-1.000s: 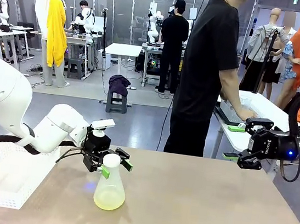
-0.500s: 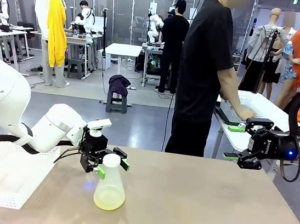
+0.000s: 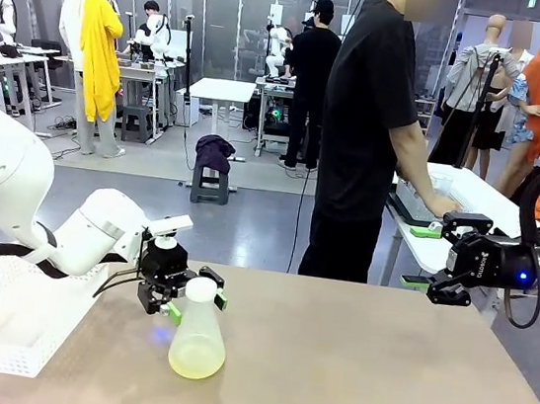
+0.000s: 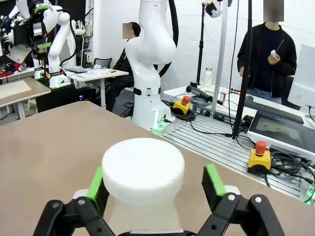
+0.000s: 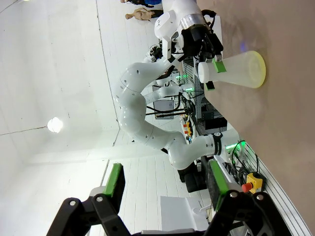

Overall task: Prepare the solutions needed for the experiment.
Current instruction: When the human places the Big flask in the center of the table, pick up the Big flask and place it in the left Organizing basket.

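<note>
The left claw [image 3: 189, 301] sits at lower left of the front view, jaws partly open astride the neck of the flask [image 3: 198, 337], just under its white cap [image 4: 142, 169]. In the left wrist view a gap shows between the cap and the green pad [image 4: 213, 181] on the right, so nothing is gripped yet. To do this well, centre the neck, close gently and keep the flask upright so the solutions [image 3: 195, 360], a pale yellow layer at its bottom, stay level. The right claw [image 3: 440, 269] hangs open at right, beyond the desk [image 3: 377, 376].
</note>
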Robot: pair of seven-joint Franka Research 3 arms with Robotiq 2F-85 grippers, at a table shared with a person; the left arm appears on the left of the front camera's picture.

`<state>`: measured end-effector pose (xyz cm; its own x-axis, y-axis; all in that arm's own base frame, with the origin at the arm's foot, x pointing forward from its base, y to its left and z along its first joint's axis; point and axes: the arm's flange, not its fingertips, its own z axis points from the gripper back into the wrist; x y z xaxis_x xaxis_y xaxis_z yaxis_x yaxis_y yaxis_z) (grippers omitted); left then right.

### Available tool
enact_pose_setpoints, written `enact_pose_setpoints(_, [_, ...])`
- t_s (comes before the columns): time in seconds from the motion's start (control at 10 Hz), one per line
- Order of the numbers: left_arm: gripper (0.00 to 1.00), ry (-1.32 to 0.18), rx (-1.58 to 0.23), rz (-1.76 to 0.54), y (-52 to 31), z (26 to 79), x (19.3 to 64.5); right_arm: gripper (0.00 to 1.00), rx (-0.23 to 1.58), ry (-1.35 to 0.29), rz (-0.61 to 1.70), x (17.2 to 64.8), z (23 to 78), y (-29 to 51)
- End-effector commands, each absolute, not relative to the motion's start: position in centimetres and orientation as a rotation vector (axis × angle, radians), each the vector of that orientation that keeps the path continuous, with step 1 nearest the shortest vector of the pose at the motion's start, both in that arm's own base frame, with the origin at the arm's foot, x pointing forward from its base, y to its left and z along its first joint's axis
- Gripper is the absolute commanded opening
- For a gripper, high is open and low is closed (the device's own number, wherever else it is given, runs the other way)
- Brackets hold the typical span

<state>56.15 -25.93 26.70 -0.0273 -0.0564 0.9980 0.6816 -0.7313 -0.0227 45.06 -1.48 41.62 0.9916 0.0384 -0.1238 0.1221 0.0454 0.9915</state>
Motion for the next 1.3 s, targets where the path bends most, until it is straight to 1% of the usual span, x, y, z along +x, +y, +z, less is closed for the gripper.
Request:
enact_pose_setpoints(0.0, [0.79,-0.633,-1.764,-1.844,-26.16,26.31,57.03,0.84,1.53,0.131,-0.059,45.01,41.66,-1.43])
enact_pose_setpoints(0.1, [0.66,-0.625,-1.768,-1.835,-26.31,26.12,57.23,0.84,1.53,0.131,-0.059,45.01,41.66,-1.43])
enact_pose_setpoints(0.2, [0.62,-0.616,-1.771,-1.834,-26.4,26.03,57.28,0.84,1.53,0.131,-0.059,45.01,41.66,-1.43])
enact_pose_setpoints(0.3, [0.49,-0.606,-1.774,-1.832,-26.51,25.93,57.37,0.84,1.53,0.131,-0.059,45.01,41.66,-1.43])
enact_pose_setpoints(0.4, [0.45,-0.597,-1.773,-1.828,-26.58,25.85,57.45,0.84,1.53,0.131,-0.059,45.01,41.66,-1.43])
enact_pose_setpoints(0.5, [0.32,-0.599,-1.769,-1.825,-26.55,25.81,57.51,0.84,1.53,0.131,-0.059,45.01,41.66,-1.43])
enact_pose_setpoints(0.6, [0.28,-0.6,-1.765,-1.822,-26.59,25.79,57.51,0.84,1.53,0.131,-0.059,45.01,41.66,-1.43])
enact_pose_setpoints(0.7, [0.15,-0.6,-1.763,-1.821,-26.64,25.75,57.53,0.84,1.53,0.131,-0.059,45.01,41.66,-1.43])
enact_pose_setpoints(0.8, [0.11,-0.6,-1.76,-1.819,-26.65,25.72,57.5,0.84,1.53,0.131,-0.059,45.01,41.66,-1.43])
enact_pose_setpoints(0.9, [0.0,-0.601,-1.757,-1.819,-26.6,25.69,57.51,0.84,1.53,0.131,-0.059,45.01,41.66,-1.43])
enact_pose_setpoints(1.1, [0.0,-0.594,-1.747,-1.81,-26.46,25.68,57.47,0.84,1.53,0.131,-0.059,45.01,41.66,-1.43])
enact_pose_setpoints(1.2, [0.08,-0.587,-1.714,-1.802,-26.31,25.96,57.54,0.84,1.53,0.131,-0.059,45.01,41.66,-1.43])
